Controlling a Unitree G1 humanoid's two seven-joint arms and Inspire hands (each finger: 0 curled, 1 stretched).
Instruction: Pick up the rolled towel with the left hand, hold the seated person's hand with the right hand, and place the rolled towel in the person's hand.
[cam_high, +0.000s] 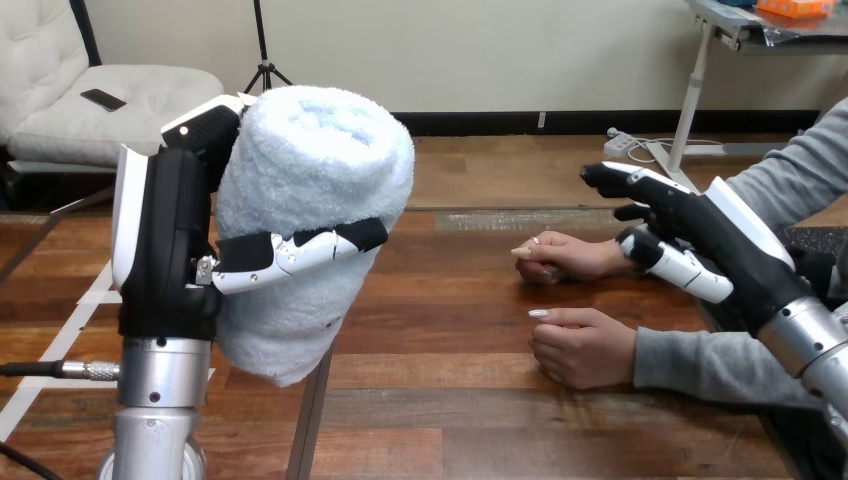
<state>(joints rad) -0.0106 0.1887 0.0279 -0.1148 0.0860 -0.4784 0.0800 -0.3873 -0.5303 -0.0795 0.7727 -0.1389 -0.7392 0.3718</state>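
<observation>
Nearest, at the view's left: left hand raised above the surface, fingers curled round the rolled towel and gripping it at mid-length. Towel's long axis is near upright, top leaning a little toward the view's right, lower end hanging clear of the surface. Pick-up looks done. Further right, the person's nearer hand rests on the surface, loosely fisted, knuckles up. Just behind it is the person's farther hand, also curled and resting. Right hand sits over the wrist of that farther hand, fingers mostly straight and reaching toward the view's left, thumb close by the wrist. No curl round the wrist visible, so not a hold yet by my read. Key relation: towel is well apart from both of the person's hands, which lie to its right and lower, so delivery likely means carrying it rightward and down, and the person's palm isn't turned up yet
</observation>
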